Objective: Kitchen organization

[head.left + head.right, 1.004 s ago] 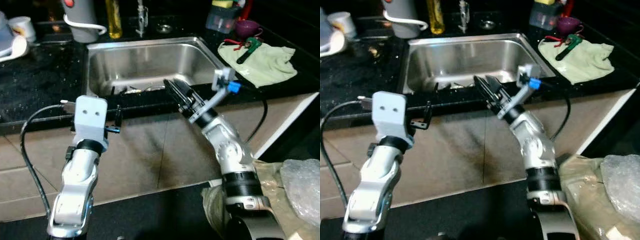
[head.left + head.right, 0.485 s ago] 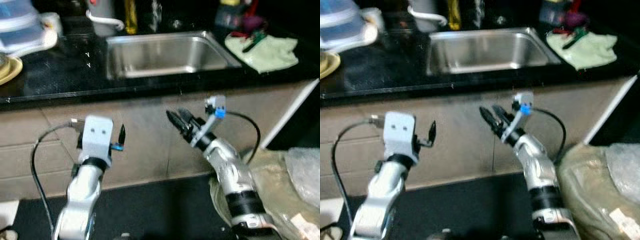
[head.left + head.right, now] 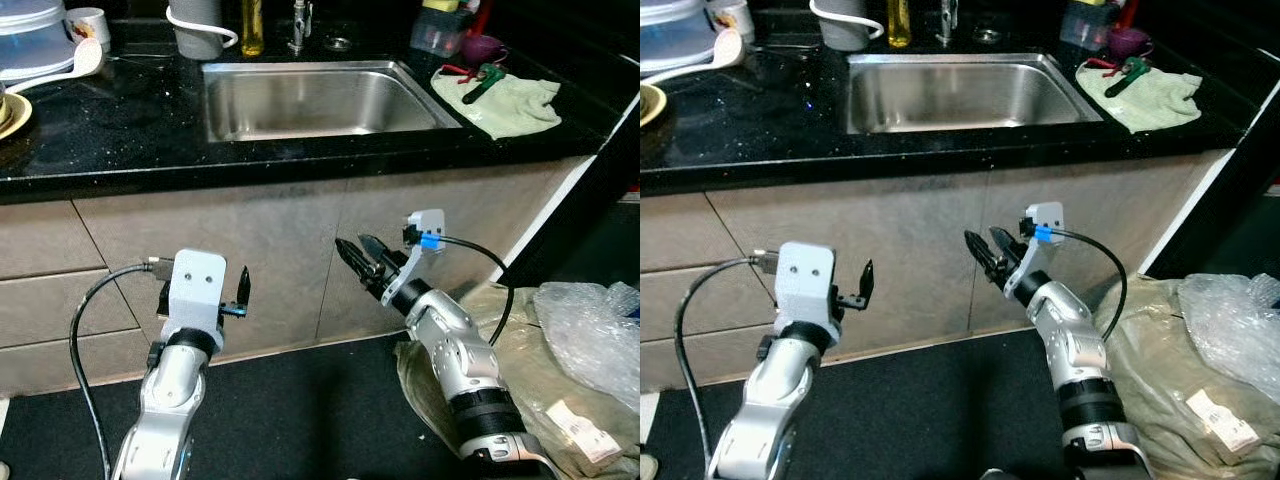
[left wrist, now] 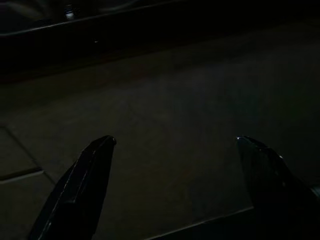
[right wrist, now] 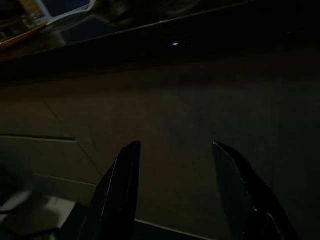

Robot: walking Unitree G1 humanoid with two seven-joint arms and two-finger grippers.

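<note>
We hold our left tool [image 3: 240,290] and right tool [image 3: 360,258] spread apart and empty before the cabinet front [image 3: 260,250], below the bench [image 3: 120,130] edge. The sink [image 3: 310,100] sits in the bench above, a green cloth [image 3: 500,100] by its far right edge.

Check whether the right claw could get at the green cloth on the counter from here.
Probably not. The right claw hangs open low before the cabinet fronts, below the counter edge, while the green cloth lies up beside the sink.

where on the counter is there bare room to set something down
Bare black counter between the plate and the sink, plus the sink basin itself. Crowded: the cloth with tools, the tub and purple cup right of the sink, bottles behind it.
</note>
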